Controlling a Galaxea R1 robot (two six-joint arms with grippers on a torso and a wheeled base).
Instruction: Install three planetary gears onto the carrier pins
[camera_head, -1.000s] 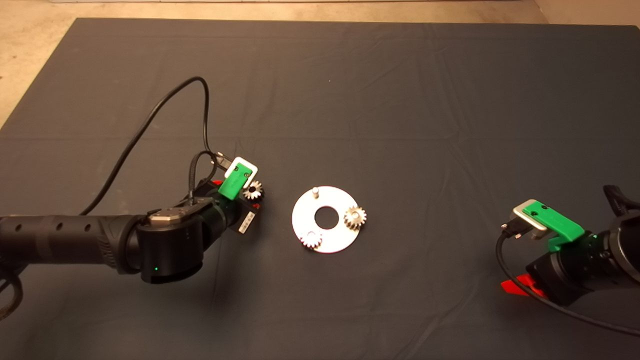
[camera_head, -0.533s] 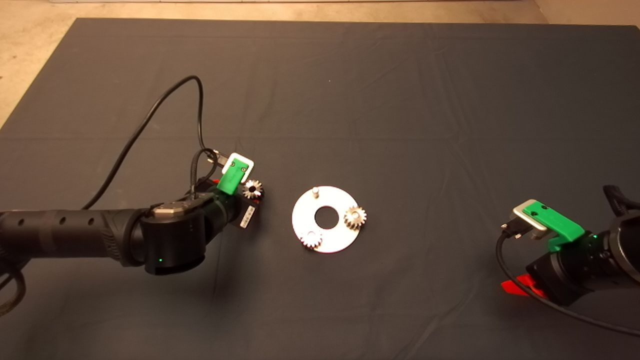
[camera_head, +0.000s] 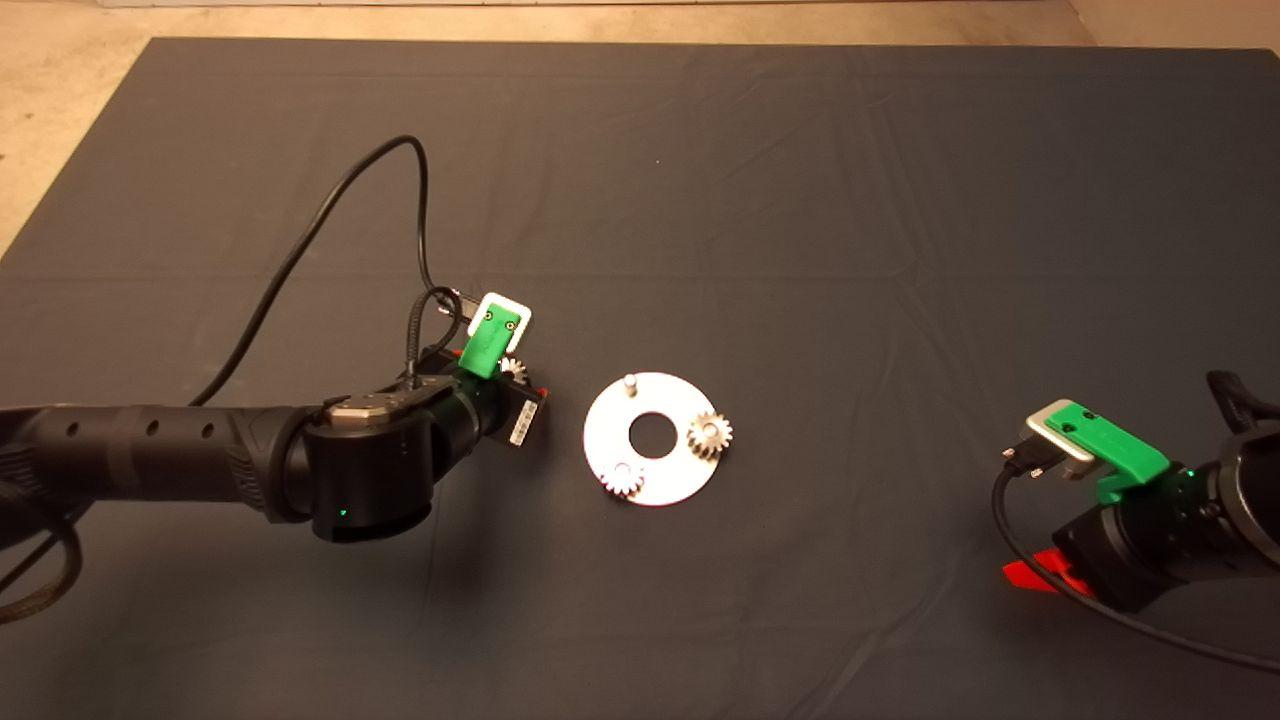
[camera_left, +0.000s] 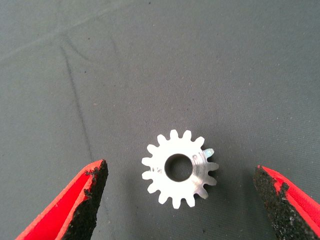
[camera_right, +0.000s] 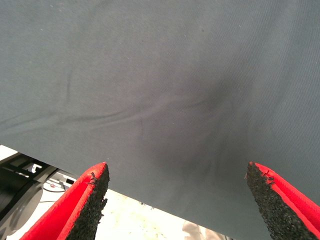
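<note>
The loose planetary gear (camera_left: 179, 169) lies flat on the dark mat (camera_left: 160, 60), squarely between the two spread fingers of the left end effector (camera_left: 182, 200), touching neither black pad. It is a small, bright silver spur gear with short pointed teeth all round its rim and a round dark bore through the middle; one side catches a pale glint, and the face around the bore is flat. In the head view only a few of its teeth (camera_head: 514, 366) peek out from behind the green body of the left end effector (camera_head: 520, 385), which hangs directly over it.

Just beyond that end effector, toward the middle of the table, sits the flat silver-white disc (camera_head: 668, 478) with its large centre hole. Two more gears are seated on it: one (camera_head: 710, 435) on the side far from the left end effector, another (camera_head: 622, 479) on the edge nearer it. The third carrier pin (camera_head: 630, 382) stands bare, a short silver stud at the disc's rim, near the left end effector but apart from it.

The right end effector (camera_right: 177, 205) waits well apart from the disc at the table's edge, its fingers spread wide over bare mat with nothing between them.
</note>
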